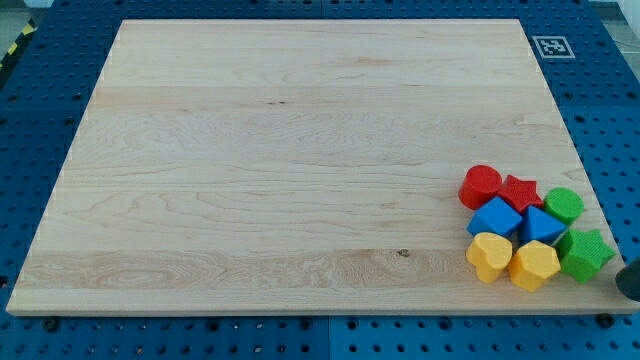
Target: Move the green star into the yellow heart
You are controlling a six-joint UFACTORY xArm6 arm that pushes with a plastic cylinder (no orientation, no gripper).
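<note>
The green star [586, 254] lies near the board's bottom right corner, at the right end of a tight cluster of blocks. The yellow heart [489, 256] is at the cluster's bottom left. A yellow hexagon [534, 265] sits between them and touches both. My tip [628, 284] shows as a dark round shape at the view's right edge, just right of and slightly below the green star, close to it; I cannot tell whether they touch.
The cluster also holds a red cylinder [481, 186], a red star [520, 190], a green cylinder [563, 204], a blue cube [495, 217] and a second blue block [543, 226]. The wooden board [300, 160] lies on a blue pegboard. A marker tag [552, 46] is at its top right.
</note>
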